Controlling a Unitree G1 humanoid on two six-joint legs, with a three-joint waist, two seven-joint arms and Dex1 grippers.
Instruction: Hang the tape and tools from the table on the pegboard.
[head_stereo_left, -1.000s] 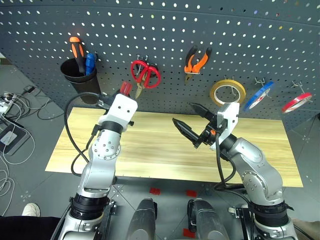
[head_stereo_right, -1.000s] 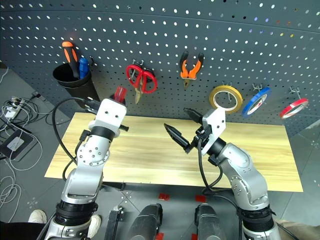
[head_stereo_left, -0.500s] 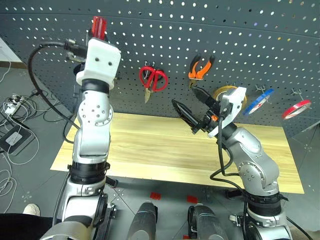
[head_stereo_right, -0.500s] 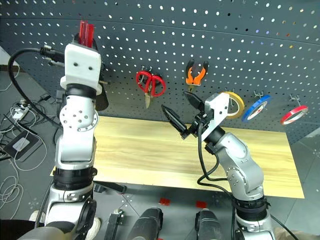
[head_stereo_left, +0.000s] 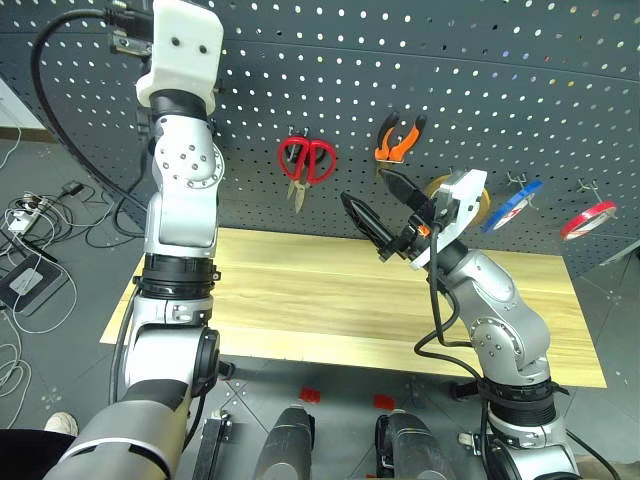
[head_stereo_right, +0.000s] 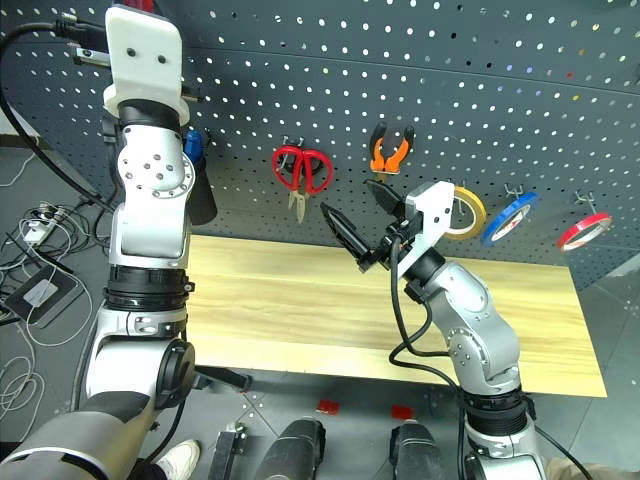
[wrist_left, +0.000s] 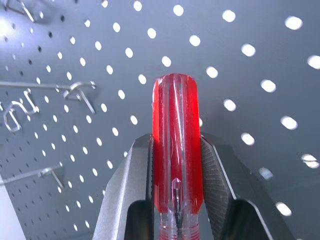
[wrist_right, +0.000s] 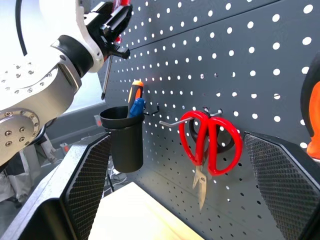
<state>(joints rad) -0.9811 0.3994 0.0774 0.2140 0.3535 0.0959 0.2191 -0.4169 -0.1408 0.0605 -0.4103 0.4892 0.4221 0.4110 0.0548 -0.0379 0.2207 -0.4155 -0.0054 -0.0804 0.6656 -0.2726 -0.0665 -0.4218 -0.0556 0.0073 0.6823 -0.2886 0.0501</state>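
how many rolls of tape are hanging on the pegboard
3, in a row at the pegboard's right side: a yellow roll partly behind the right arm, a blue roll next to it, and a red roll farthest right. None looks hidden elsewhere.

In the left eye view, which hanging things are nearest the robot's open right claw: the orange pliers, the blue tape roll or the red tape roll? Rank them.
From the right gripper:
1. Orange pliers, on the pegboard just above the claw.
2. Blue tape roll, hanging further to the robot's right.
3. Red tape roll, farthest, near the board's right edge.
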